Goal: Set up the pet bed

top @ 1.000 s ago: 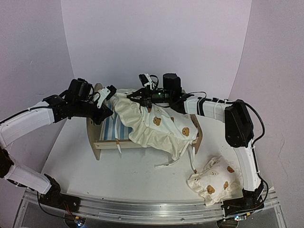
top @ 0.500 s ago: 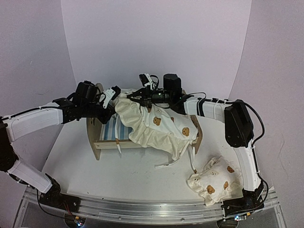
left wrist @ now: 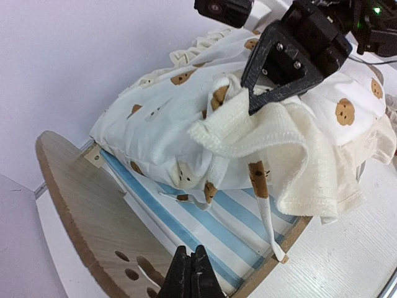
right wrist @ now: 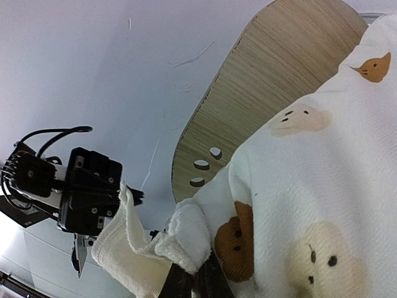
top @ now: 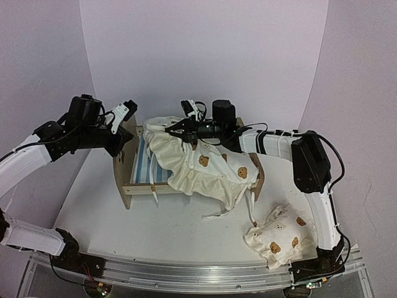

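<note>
Your left claw (left wrist: 190, 273) is pressed shut with nothing in it, hanging just outside the headboard (left wrist: 80, 198) at the left end of the pet bed (top: 139, 187). Part its fingers before you reach in, or they will only nudge the cloth. The bed stands mid-table (top: 173, 230), and its striped base (left wrist: 205, 217) is bare along the headboard end. To the right, the bear-print cushion (top: 205, 171) lies bunched over the rest of the frame, spilling past the near rail and the footboard with its ties trailing onto the table. Your right claw (left wrist: 254, 99) is clamped on a ruffled corner of that cushion, holding it up above the stripes. The step in hand looks like spreading the cushion flat. I would carry that corner low and slowly toward the far headboard corner, then set it down. Take the near corner with the left claw and draw the two apart, so the folds come out rather than pile up. Pull gently, since the frame looks light and could slide or tip. Leave the small pillow (top: 276, 239), at the front right of the table, until the cushion sits square.
</note>
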Robot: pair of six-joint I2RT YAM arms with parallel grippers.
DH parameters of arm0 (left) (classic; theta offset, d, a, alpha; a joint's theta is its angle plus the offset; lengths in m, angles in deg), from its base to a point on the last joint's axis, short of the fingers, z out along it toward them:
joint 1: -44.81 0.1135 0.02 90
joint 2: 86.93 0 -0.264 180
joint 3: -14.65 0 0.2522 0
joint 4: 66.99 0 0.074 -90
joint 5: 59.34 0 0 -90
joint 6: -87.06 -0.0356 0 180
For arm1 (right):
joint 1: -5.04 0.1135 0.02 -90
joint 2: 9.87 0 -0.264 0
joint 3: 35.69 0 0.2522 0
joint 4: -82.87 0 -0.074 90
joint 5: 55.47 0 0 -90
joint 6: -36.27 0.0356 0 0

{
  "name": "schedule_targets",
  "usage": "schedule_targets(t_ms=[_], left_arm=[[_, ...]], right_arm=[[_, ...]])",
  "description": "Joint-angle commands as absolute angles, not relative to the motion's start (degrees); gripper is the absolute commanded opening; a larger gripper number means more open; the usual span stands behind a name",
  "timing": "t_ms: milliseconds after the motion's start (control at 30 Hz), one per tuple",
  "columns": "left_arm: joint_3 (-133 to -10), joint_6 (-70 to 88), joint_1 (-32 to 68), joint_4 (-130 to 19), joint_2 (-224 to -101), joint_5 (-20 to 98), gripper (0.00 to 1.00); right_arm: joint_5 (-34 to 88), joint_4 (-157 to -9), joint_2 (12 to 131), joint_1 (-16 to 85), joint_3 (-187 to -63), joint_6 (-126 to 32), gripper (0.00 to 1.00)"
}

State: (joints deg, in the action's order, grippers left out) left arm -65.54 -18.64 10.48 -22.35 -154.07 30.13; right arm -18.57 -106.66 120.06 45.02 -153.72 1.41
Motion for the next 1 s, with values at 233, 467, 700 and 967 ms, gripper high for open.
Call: schedule_targets(t_ms=[233, 467, 700, 967], left_arm=[[-55.21, -10.06, 10.70, -40.62, -150.68, 37.96, 0.28], [-54.17, -16.18, 10.84, -44.48, -156.85, 36.79, 0.19], [-53.31, -15.79, 11.19, -49.97, -160.24, 31.40, 0.19], [-54.71, -14.25, 11.41, -52.70, -163.51, 26.87, 0.18]], right_arm=[[-15.81, -109.87, 119.10, 46.00, -155.76, 2.20, 0.00], [-14.63, -109.86, 119.33, 45.67, -156.54, 3.93, 0.00], [-14.87, -110.35, 118.72, 45.69, -155.86, 3.93, 0.00], [-15.48, -110.80, 118.85, 45.69, -156.47, 4.13, 0.00]])
